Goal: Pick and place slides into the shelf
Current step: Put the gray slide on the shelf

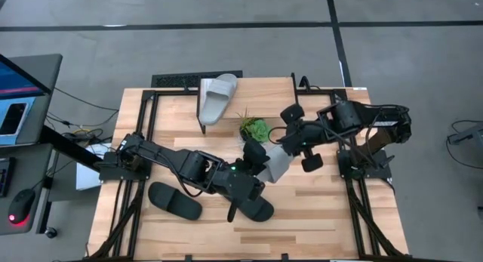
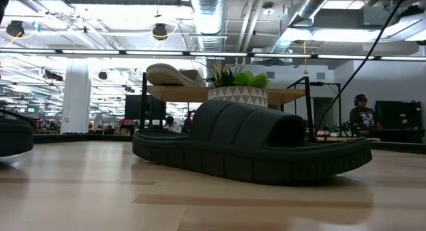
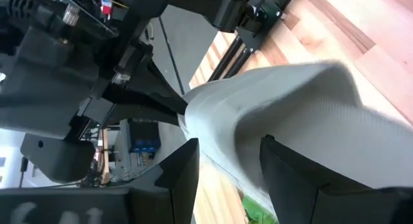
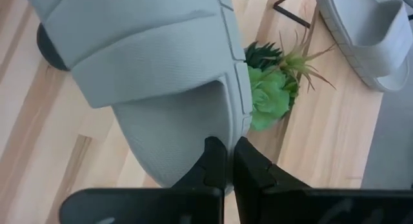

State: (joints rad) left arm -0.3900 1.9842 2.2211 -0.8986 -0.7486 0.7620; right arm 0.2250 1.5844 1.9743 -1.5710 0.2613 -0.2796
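- One black slide (image 1: 175, 201) lies flat near the table's (image 1: 332, 224) front edge on my left, clear of both arms.
- A second black slide (image 1: 255, 208) lies beside it, partly hidden under my left arm; in the low view it fills the foreground.
- My left gripper (image 1: 256, 158) straddles one end of a grey slide (image 1: 278, 164), fingers (image 3: 293, 179) parted on either side; I cannot tell whether they press it.
- My right gripper (image 1: 283, 145) is clamped tight on the same slide's rim, which is held up off the table.
- The other grey slide (image 1: 217, 97) rests on the shelf (image 1: 198, 115), beside a potted plant (image 1: 255, 128).
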